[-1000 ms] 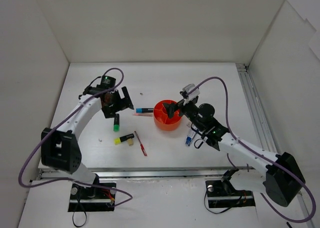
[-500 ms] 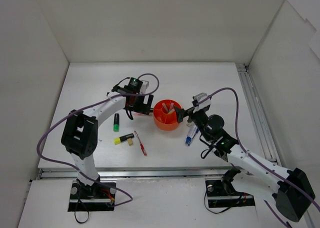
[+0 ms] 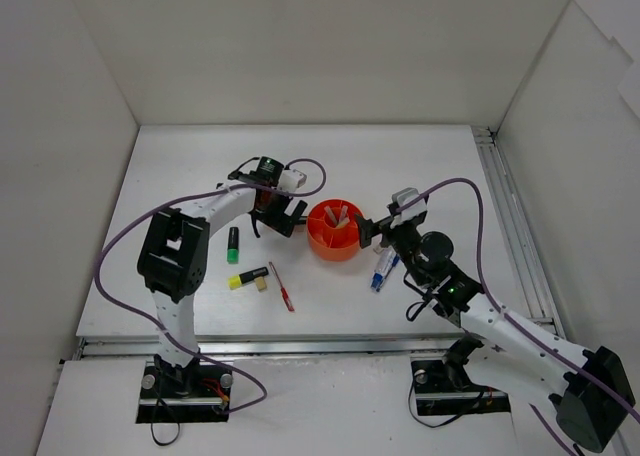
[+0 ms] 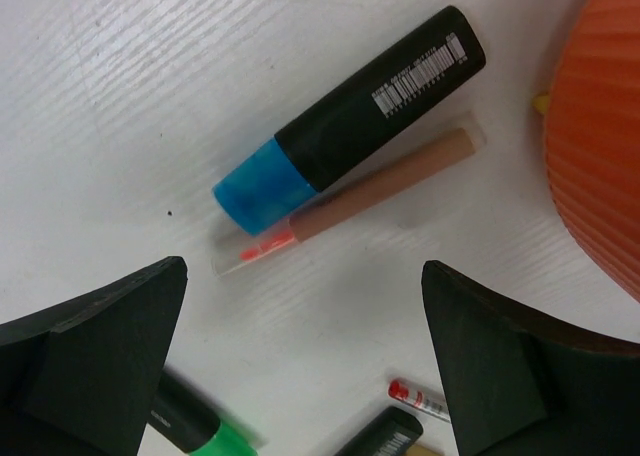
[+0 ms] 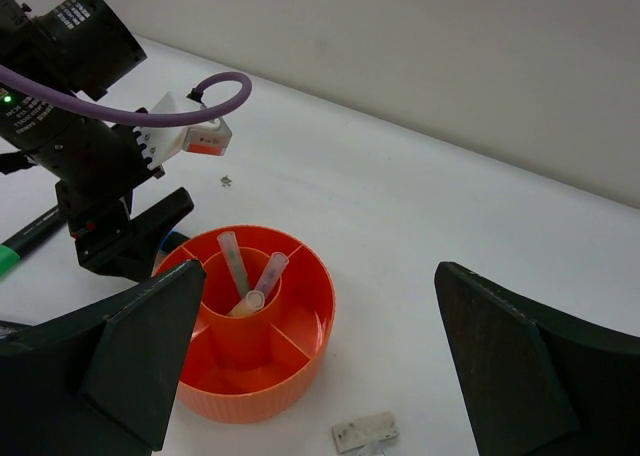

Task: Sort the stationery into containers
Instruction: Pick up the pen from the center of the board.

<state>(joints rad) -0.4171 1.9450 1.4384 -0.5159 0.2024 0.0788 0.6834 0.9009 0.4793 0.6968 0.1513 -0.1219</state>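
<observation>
Orange tub [image 5: 250, 396] just ahead of spread right gripper [image 5: 318, 276], bare table [image 3: 400, 166] beyond. Spread left gripper [image 4: 300, 296] straddles blue highlighter [image 4: 350, 116] and pen [image 4: 380, 186] beside tub wall. A second ago it was further left, and right was over the tub.

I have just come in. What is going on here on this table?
Sorting into the orange tub is under way. The left claw is open and hovers above a blue-capped highlighter and a pink pen, which lie side by side next to the tub; it holds nothing. The right claw is open and empty too, facing the tub from the other side. In the tub's central ring stand three pens. A green highlighter, a yellow highlighter, a red pen and a marker lie on the table.
</observation>
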